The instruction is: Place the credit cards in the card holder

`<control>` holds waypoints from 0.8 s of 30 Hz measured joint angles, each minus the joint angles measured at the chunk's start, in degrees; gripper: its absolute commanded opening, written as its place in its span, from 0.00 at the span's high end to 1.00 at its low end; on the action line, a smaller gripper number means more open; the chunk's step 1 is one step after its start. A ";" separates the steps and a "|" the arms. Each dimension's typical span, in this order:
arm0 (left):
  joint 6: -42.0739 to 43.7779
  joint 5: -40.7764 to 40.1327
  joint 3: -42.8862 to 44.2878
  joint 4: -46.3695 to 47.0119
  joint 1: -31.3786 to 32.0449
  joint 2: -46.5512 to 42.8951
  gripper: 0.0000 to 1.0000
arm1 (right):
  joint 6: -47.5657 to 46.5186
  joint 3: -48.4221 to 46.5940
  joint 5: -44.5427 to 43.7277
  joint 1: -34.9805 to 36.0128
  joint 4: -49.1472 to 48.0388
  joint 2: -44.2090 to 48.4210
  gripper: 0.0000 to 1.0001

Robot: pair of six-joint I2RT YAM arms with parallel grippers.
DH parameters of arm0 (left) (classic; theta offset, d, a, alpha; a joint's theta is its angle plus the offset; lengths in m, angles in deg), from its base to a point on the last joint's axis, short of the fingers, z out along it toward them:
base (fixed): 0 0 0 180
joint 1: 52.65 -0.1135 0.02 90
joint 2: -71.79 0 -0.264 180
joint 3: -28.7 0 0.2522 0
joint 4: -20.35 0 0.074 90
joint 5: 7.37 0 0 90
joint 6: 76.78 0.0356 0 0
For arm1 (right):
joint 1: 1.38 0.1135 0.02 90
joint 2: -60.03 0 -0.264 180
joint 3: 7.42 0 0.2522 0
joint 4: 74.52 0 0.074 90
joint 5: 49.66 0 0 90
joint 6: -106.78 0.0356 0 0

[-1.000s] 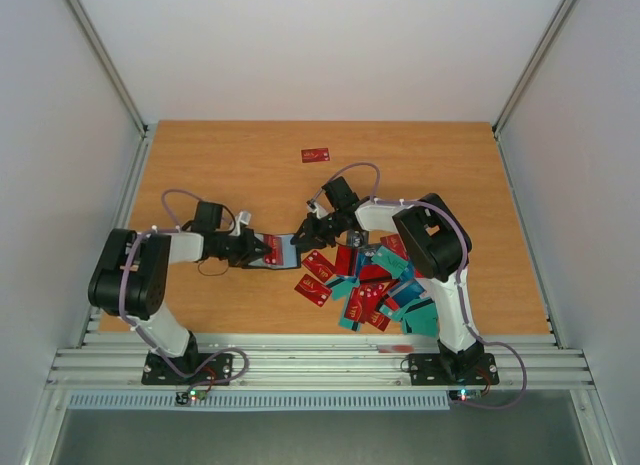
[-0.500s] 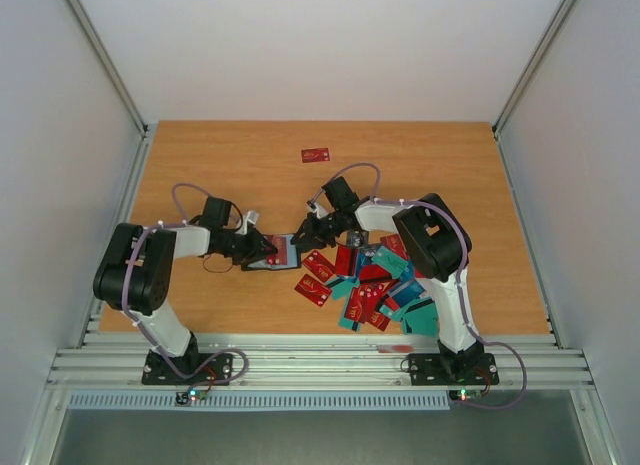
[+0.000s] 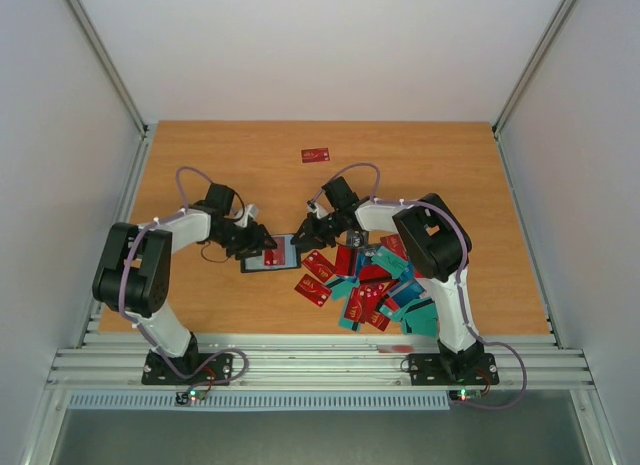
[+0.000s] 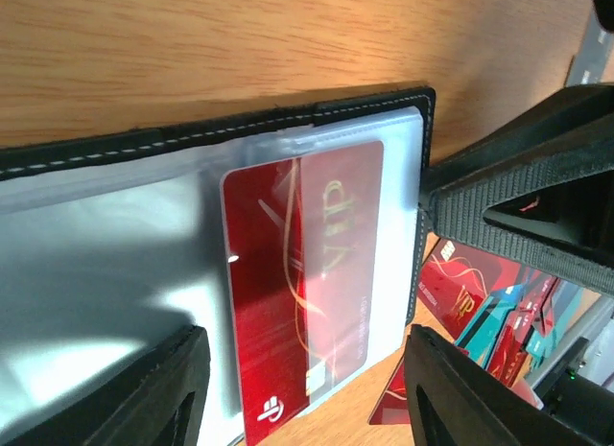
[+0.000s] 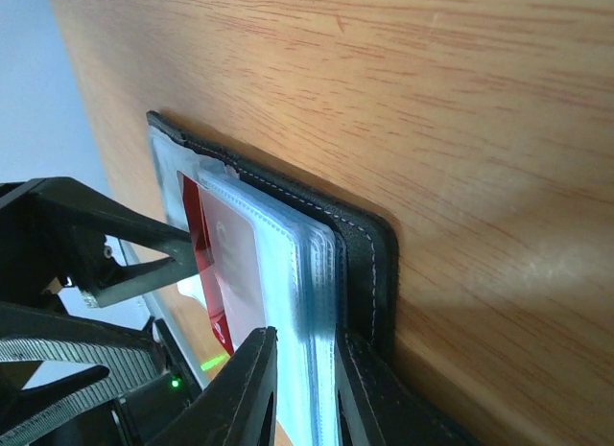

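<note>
Letting go is what just happened: the left gripper (image 3: 256,241) had a red card pinched a second ago and was feeding it in, and now its jaws stand apart with nothing between them. In the left wrist view the red VIP card (image 4: 307,273) sits inside a clear sleeve (image 4: 115,273) of the card holder (image 4: 240,120), about half of it under the plastic, one long side still out past the sleeve's open edge. It is not fully seated yet

The holder lies open and flat on the table (image 3: 200,165), between the two arms, just left of the card pile (image 3: 375,285). The left arm has also shifted a little toward the far side since the earlier shots; the holder itself looks barely moved

The right gripper (image 3: 308,232) hasn't changed: clamped on the right edge of the holder, fingers (image 5: 251,388) straddling the stack of sleeves and the black cover, pinning it down

Meaning for the task: one card looks only half in, so this cycle isn't done. Most of the work remains, my guess: the heap of red and teal cards by the right arm is untouched, and a lone red card (image 3: 315,155) sits well apart at the far side. Next is likely the left arm pushing this card further in while the right keeps the holder pinned
</note>
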 measured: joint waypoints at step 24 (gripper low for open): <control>1.07 -12.00 6.71 -10.03 5.77 0.90 0.58 | 0.81 0.00 0.02 0.00 -0.11 -0.11 0.83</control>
